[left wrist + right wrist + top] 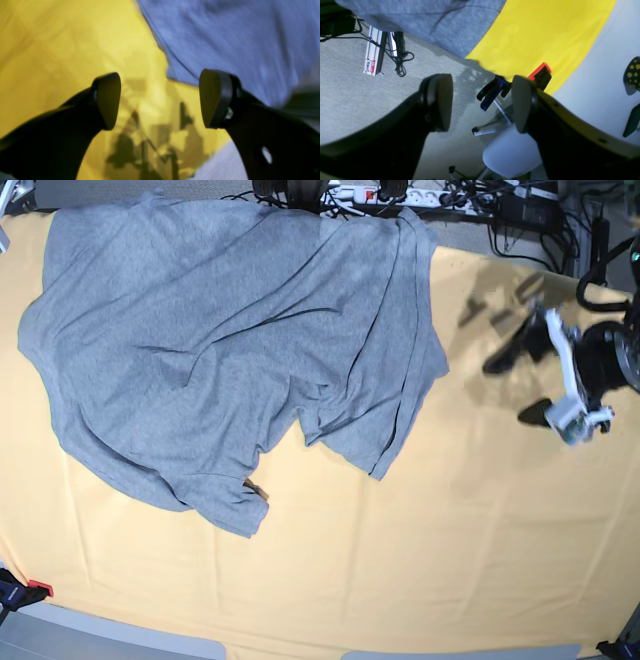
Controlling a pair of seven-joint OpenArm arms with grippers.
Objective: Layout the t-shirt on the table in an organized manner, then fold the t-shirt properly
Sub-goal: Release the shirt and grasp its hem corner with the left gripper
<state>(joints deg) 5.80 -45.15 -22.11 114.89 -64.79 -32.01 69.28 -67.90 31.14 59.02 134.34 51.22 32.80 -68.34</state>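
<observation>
1. Leftmost in the base view, the t-shirt [200, 350] lies spread but rumpled over the far left part of the table [420, 560]. Its grey cloth shows diagonal folds, one corner points toward the table's middle, and its far edge reaches the back rim. No lettering is visible.
2. At the near left corner, a red-and-black clamp [22, 590] grips the table's cloth edge.
3. Along the far rim, a power strip and cables [400, 195] sit behind the shirt.
4. At the right edge of the base view, the left gripper [530, 385] hangs above bare yellow-orange cloth, apart from the shirt. In the left wrist view its fingers [107, 100] stand spread wide with nothing between them; the shirt's hem lies just beyond.
5. The right gripper [482, 102] appears only in its own wrist view: spread, holding nothing, with carpeted floor, a white stool [512, 152] and the table's corner beyond it.
</observation>
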